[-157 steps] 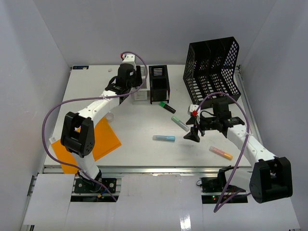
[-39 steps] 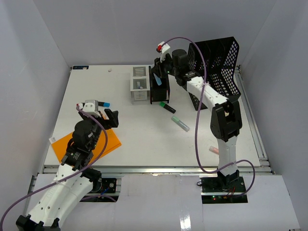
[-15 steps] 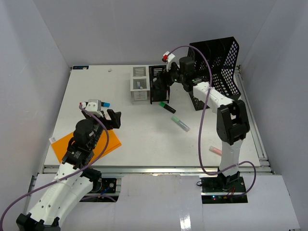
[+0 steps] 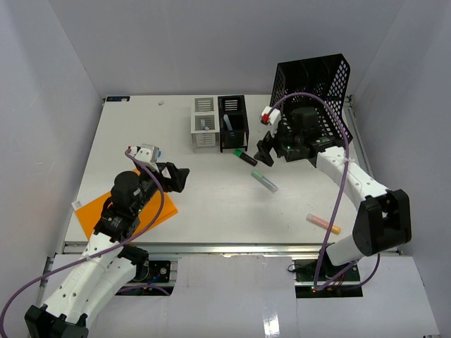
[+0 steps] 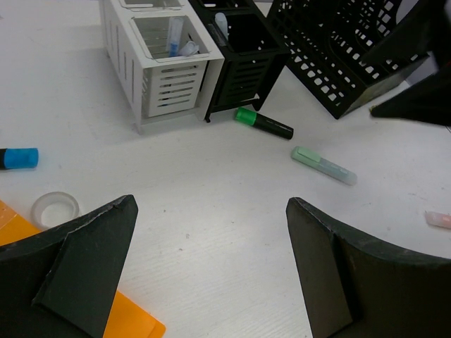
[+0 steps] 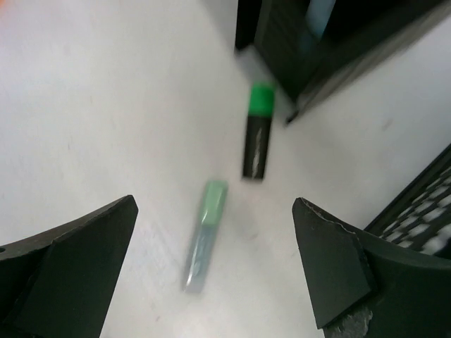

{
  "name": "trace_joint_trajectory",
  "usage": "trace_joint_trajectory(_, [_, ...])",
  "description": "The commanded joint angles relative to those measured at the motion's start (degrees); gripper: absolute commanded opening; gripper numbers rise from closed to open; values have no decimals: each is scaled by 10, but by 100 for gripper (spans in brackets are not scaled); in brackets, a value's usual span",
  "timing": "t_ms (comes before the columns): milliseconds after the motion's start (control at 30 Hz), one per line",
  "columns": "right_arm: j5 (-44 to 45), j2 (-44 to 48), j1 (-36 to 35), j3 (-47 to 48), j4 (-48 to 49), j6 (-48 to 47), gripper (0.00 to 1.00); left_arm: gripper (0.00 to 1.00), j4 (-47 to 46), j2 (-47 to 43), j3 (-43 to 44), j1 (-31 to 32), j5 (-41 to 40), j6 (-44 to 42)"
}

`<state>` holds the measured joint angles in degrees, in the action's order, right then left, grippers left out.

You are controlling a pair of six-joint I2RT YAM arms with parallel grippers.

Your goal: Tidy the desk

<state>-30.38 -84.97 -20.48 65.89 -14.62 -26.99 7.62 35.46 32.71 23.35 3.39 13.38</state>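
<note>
While empty and agape, right gripper above the desk.

Overhead view from behind; low, close wrist views, apparently the same green-capped marker in both.

You have four markers lying loose. A black one with a green cap and a pale green highlighter sit at the centre of the overhead frame, and a pink-and-orange one at lower right. A blue-tipped one is cut off by the left edge of the left wrist view.

Two pen holders stand at upper centre, one white and one black. The black one holds one pale blue pen. The white one shows two blue-and-white pieces; whether they are separate pens is unclear.

You also have one black mesh file rack, one orange sheet and one roll of tape.
</note>
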Motion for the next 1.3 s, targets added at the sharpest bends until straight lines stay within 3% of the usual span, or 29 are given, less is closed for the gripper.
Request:
trace_joint_trajectory(0, [129,-34,-8,-54,-60,27,96,98,-21,11,2,-4,53,10])
trace_joint_trajectory(333, [256,-92,-69,-92,-3,38,99,98,-26,16,-1,-3,73,15])
trace_joint_trajectory(467, [257,-120,-69,-92,-2,44,93,98,-31,20,0,-3,79,16])
trace_joint_trajectory(600, [250,-137,-69,-92,1,50,82,98,-43,29,-2,-4,75,30])
trace_joint_trajectory(700, [235,-139,-67,-94,1,50,65,98,-86,40,-18,-4,101,80])
trace_joint_trajectory(833, [205,-128,-62,-107,2,47,44,97,-191,78,-74,-4,131,229])
trace_joint_trajectory(900, [191,-120,-58,-116,5,45,37,94,-267,101,-107,-3,144,325])
trace_joint_trajectory(1033, [166,-99,-55,-127,9,43,11,83,-371,219,-117,-3,161,436])
trace_joint_trajectory(1267, [73,-28,-52,-149,13,48,8,82,-417,344,-76,34,107,517])
